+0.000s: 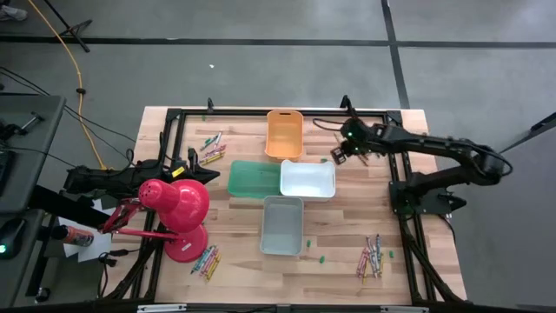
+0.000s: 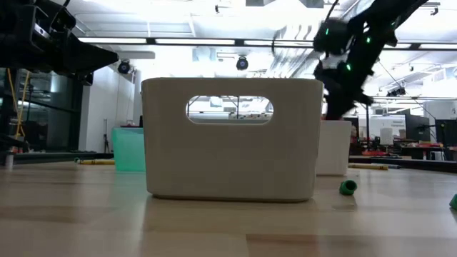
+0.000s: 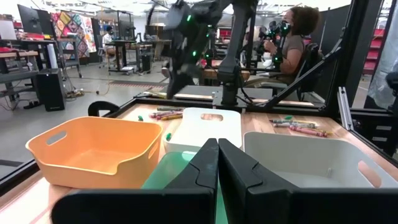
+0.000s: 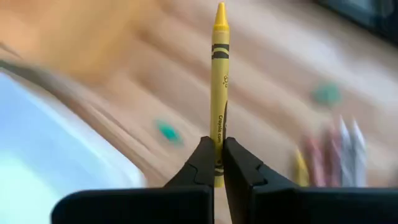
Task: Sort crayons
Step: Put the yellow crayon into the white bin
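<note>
Yellow marks the held item: in the right wrist view the right gripper (image 4: pixel 217 163) is clenched on a yellow crayon (image 4: pixel 219 93), which stands out straight beyond the fingertips. Blurred crayons (image 4: pixel 329 158) lie on the wood beyond it, to one side.

High view: the right gripper (image 1: pixel 340 154) hangs to the right of the orange bin (image 1: pixel 284 135). Loose crayon groups (image 1: pixel 372 257) lie well apart from it on the wooden table (image 1: pixel 347 226). The left gripper (image 1: pixel 193 162) waits beside the green bin (image 1: pixel 254 178), next to the red lamp (image 1: pixel 178 209).

Low view: the right gripper (image 2: pixel 333 71) hangs above the table behind the grey bin (image 2: pixel 232 139).

Left wrist view: the left gripper (image 3: pixel 217 163) is clenched, holding nothing, over the green bin.
</note>
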Available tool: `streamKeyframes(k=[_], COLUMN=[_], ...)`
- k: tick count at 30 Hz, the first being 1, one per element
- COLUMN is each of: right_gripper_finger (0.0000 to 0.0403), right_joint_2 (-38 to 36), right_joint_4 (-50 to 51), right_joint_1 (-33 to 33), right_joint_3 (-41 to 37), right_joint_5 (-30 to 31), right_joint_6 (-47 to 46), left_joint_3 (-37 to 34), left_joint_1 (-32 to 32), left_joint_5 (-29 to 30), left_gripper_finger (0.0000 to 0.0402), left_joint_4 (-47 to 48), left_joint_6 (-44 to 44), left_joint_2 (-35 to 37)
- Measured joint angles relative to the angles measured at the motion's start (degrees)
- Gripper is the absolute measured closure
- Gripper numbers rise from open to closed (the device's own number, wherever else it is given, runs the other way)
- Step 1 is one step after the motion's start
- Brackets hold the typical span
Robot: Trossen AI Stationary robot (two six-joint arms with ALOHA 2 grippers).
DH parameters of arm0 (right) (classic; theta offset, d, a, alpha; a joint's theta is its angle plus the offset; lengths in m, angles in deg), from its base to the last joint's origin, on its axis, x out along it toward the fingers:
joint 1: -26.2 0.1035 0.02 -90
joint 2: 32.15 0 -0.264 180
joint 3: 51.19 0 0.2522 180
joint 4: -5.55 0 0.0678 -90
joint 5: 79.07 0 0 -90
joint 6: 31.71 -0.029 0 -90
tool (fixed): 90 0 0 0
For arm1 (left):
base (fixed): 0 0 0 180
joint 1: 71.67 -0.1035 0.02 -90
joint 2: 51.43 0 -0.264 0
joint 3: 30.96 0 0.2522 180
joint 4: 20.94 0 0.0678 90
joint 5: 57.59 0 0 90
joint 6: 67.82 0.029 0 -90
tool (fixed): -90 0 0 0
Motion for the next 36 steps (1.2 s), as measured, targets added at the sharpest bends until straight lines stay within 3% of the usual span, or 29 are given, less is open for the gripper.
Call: streamKeyframes(k=[8, 12, 19, 25, 30, 36], right_gripper_finger=[0.0401, 0.0401, 0.0401, 0.0401, 0.04, 0.0397], right_joint_2=[-0.27, 2.55, 6.12, 8.92, 10.55, 10.59], right_joint_4=[-40.12, -51.34, -52.38, -49.96, -45.38, -43.23], right_joint_1=[5.4, 6.47, 9.13, 16.46, 21.51, 22.49], right_joint_3=[-9.37, -11.94, -10.97, -10.84, -10.84, -10.84], right_joint_5=[-2.05, -4.91, -11.98, -19.01, -13.9, -9.11], right_joint_6=[1.91, 1.79, 3.77, 8.8, 12.16, 13.36], left_joint_3=[0.0, 0.01, 0.02, 0.01, 0.0, -0.01], left_joint_1=[0.0, 0.0, -0.02, -0.02, 0.0, 0.0], left_joint_5=[0.0, 0.01, 0.0, 0.0, 0.0, 0.0], left_gripper_finger=[0.0398, 0.0398, 0.0398, 0.0398, 0.0398, 0.0398], left_joint_4=[0.0, 0.0, 0.02, 0.02, 0.02, 0.0], left_joint_6=[0.0, 0.0, 0.0, 0.0, 0.0, 0.0], left_joint_2=[-0.01, -0.01, -0.01, -0.01, 0.0, -0.01])
